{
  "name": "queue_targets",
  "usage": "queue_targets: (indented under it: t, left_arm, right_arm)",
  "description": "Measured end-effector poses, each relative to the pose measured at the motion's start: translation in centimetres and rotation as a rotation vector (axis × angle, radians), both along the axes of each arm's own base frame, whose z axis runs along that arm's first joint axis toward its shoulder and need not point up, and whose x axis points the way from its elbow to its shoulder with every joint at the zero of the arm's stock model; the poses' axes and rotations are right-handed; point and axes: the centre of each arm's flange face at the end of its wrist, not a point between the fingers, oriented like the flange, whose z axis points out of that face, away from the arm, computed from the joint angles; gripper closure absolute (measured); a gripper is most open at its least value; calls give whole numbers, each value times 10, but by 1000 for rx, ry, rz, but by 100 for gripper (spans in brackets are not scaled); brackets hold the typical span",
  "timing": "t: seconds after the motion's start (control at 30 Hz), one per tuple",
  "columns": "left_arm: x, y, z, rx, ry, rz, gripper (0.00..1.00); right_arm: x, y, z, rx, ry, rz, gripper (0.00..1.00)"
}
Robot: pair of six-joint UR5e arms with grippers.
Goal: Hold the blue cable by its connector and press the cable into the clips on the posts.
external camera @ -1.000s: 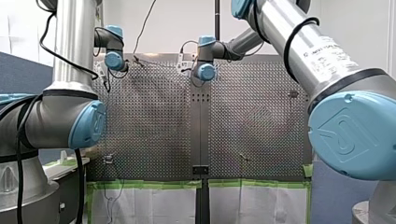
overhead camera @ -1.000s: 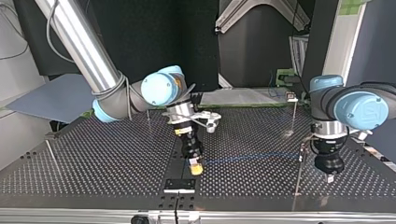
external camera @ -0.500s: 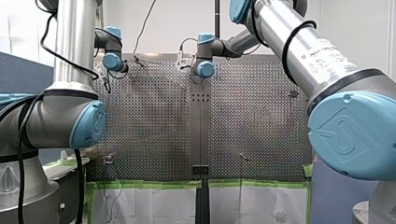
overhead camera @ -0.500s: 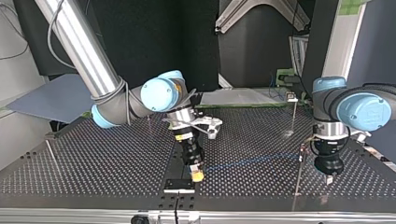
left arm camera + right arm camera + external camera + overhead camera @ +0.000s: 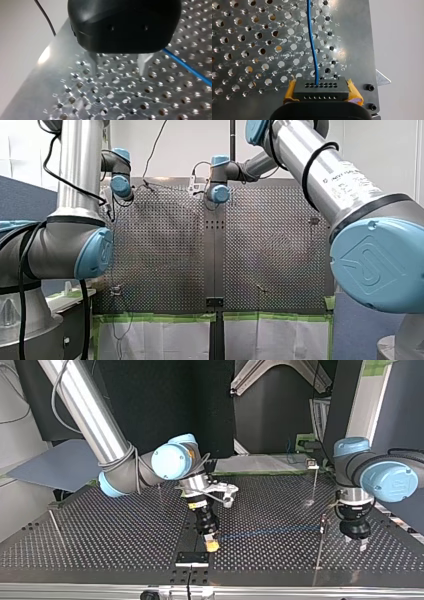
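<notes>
Ahead of my right gripper (image 5: 322, 92), a thin blue cable (image 5: 313, 45) runs over the perforated plate. It comes out of a black connector (image 5: 321, 85) that the yellow pads (image 5: 355, 93) clamp from both sides. In the top view my right gripper (image 5: 211, 543) holds this connector low over the plate's near middle, and the blue cable (image 5: 270, 531) leads to a slim post (image 5: 322, 527). My left gripper (image 5: 117, 72) is open with nothing between its metal fingers (image 5: 143, 63), and the blue cable (image 5: 186, 67) lies beside it. My left gripper (image 5: 361, 545) hangs just beyond that post.
More thin posts stand on the plate: one at the far side (image 5: 315, 471), one at the top view's left edge (image 5: 55, 527), one behind my right arm (image 5: 159, 489). A black bracket (image 5: 192, 558) sits at the near edge under my right gripper.
My left gripper has opened, risen a little and drifted away from the post. My right gripper has tilted and shifted slightly toward the near edge, still holding the connector.
</notes>
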Motion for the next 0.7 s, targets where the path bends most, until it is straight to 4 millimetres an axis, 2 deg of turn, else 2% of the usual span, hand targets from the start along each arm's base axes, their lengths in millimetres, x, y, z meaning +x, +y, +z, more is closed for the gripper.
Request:
queue_targets:
  t: [0.2, 0.4, 0.7]
  left_arm:
    - [-12, -2, -2, -4, 49, 2, 0]
    - [-40, -7, -2, -14, 102, -3, 0]
    - [-85, -29, -8, -44, 183, -89, 0]
  right_arm:
    - [0, 0, 0, 1, 1, 0, 100]
    - [0, 1, 0, 1, 0, 1, 100]
    - [1, 1, 0, 1, 1, 2, 100]
